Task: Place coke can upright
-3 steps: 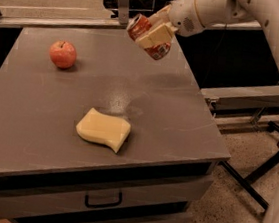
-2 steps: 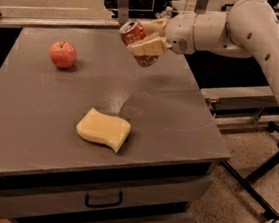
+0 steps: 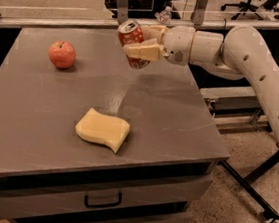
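The coke can is red with white markings and a silver top. My gripper is shut on it and holds it in the air above the far middle of the grey table. The can is nearly upright, its top tilted a little to the left. The white arm reaches in from the right. The near finger covers the can's lower right side.
A red apple sits on the table at the far left. A yellow sponge lies near the front middle. A drawer with a handle is under the tabletop. A metal rail runs behind the table.
The arm has swung the can to the left and turned it from a strong tilt to nearly upright. The apple and sponge have not moved.
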`<state>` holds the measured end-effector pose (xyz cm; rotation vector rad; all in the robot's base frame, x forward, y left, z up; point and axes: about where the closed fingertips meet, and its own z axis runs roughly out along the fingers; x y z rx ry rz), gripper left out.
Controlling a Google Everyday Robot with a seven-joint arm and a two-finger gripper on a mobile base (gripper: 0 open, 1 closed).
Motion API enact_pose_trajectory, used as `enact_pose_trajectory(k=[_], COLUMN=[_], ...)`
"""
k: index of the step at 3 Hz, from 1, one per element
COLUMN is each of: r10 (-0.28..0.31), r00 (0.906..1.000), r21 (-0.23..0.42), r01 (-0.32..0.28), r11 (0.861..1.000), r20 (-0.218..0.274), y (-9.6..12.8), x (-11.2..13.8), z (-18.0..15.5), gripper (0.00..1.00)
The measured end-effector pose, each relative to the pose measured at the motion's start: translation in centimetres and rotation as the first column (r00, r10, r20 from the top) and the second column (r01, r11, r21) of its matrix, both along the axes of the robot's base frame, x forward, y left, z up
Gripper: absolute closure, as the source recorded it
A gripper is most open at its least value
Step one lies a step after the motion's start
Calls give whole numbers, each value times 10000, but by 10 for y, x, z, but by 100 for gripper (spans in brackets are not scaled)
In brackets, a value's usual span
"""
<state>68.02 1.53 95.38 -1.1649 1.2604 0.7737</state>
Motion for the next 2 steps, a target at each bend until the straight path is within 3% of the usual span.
enact_pose_trajectory(k=[2], r10=[123], r00=[9968], r21=[848], r01=[-56], r11=[9964], r20=[-789], y=[0], x=[9], z=[-21], gripper=[100])
